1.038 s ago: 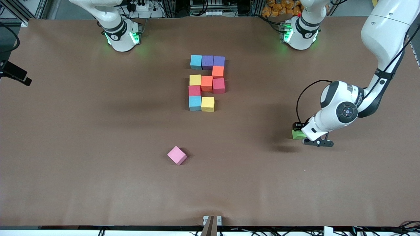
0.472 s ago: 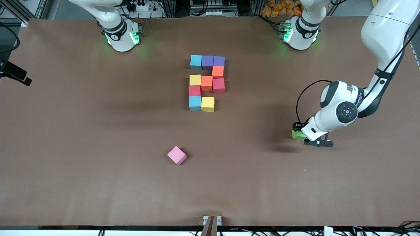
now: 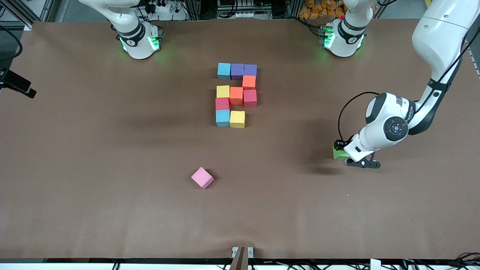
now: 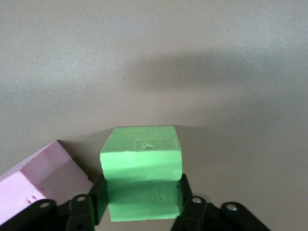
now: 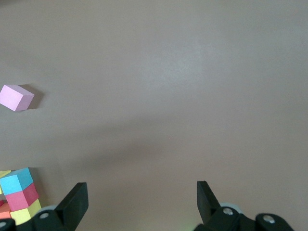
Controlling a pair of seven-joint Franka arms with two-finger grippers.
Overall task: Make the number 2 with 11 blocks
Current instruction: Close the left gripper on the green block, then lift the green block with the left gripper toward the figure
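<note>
Pink cube (image 4: 33, 185) just beside the green block (image 4: 142, 166) shows only in the left wrist view. We see the left gripper (image 4: 139, 204) closing on that block toward the left arm's end. Ten blocks (image 3: 236, 95) sit at twelve o'clock from another pink cube (image 3: 202, 177). The right gripper (image 5: 142, 199) hangs spread wide, holding nothing.
</note>
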